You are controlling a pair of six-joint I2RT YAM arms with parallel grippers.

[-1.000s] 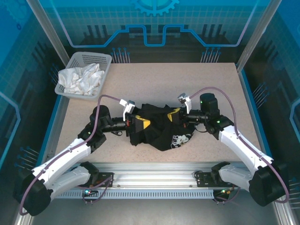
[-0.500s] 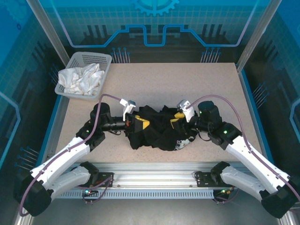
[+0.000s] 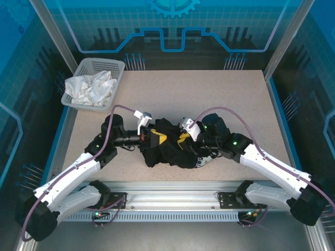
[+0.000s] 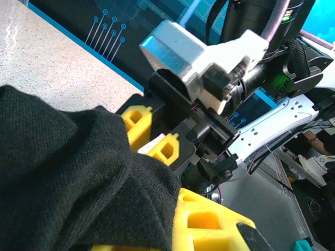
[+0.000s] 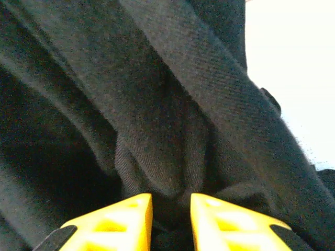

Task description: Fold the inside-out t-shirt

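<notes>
Now | right tool (image 3: 183,139) moved left | t-shirt (image 3: 166,153) bunched tighter

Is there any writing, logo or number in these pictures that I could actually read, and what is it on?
No word, brand or number can be read.
The t-shirt has a white print at its near right edge: too small and crumpled to read.
The blue back wall has a gear sign and circuit lines, no letters.
</notes>
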